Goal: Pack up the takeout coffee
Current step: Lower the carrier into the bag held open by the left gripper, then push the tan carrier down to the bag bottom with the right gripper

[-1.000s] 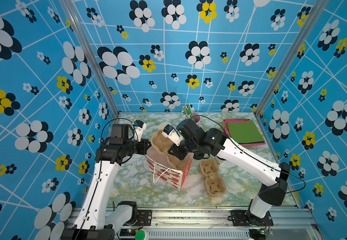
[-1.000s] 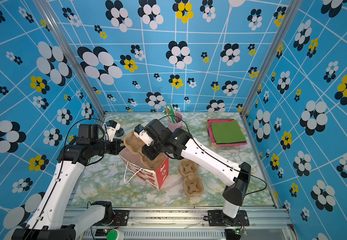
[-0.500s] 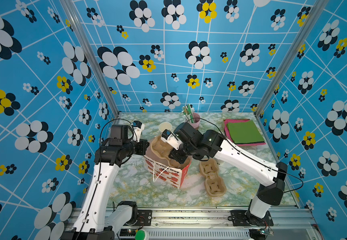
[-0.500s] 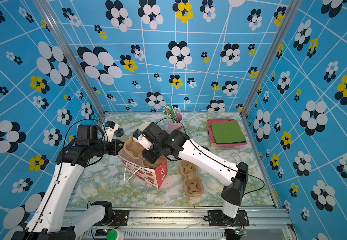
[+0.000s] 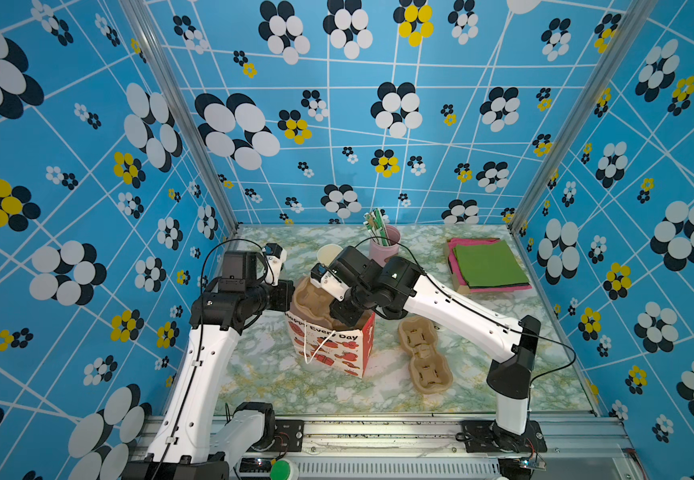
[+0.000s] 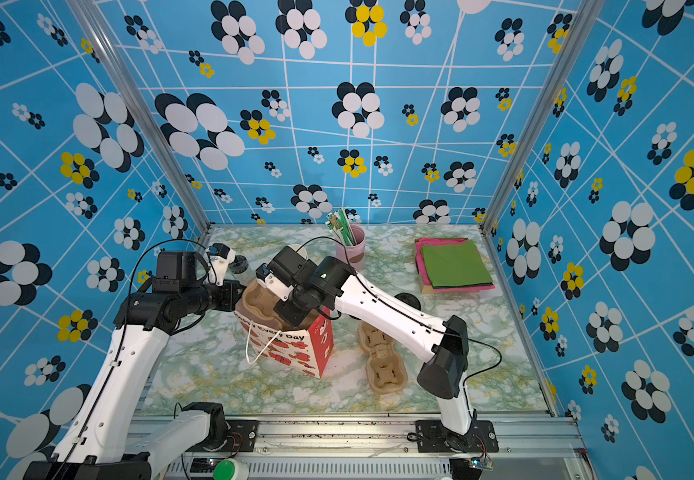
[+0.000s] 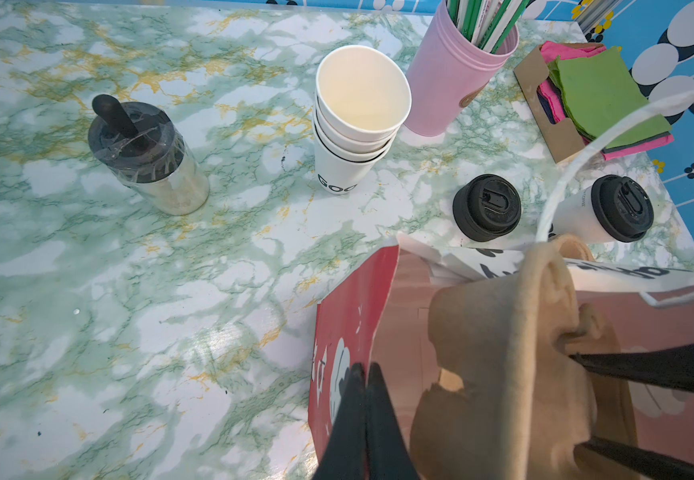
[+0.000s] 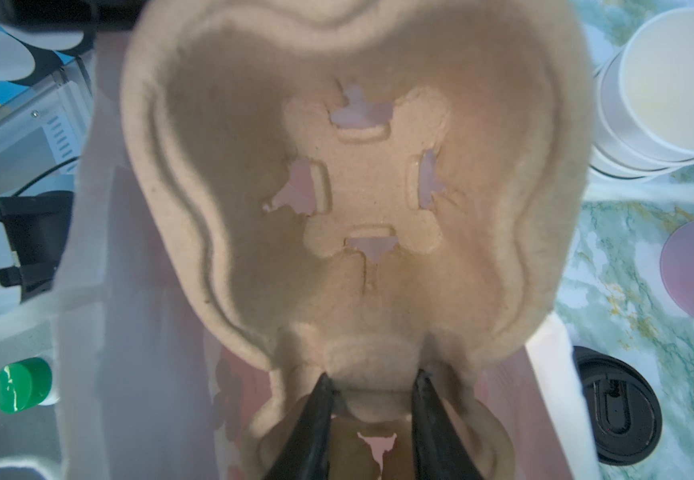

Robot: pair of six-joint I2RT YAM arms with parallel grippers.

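Takeout coffee (image 7: 615, 210), a lidded white cup, sits on the table (image 7: 170, 311) outside the bag. It is beyond the right pincer (image 8: 372, 390) and well apart from it. Nothing grips it, so the packing proper is not yet done, and the views suggest a preparatory stage.

The paper gift bag (image 5: 332, 353), red and white, stands open, its red side wall pinched at the rim by the closed left pincer (image 7: 365, 368). A moulded pulp cup carrier (image 8: 370, 187) is partway into the bag's mouth, its centre ridge clamped in the right pincer's narrow grip. I judge that what is left is to seat the carrier, release it and fetch the coffee. A spare carrier (image 5: 422, 353) lies just beside the bag, on the right pincer's side.

The bag reads "Every Day", seemingly after "Happy". The stacked lidless cups (image 7: 357, 120) show "GOO". The coffee's small lettering is unreadable.
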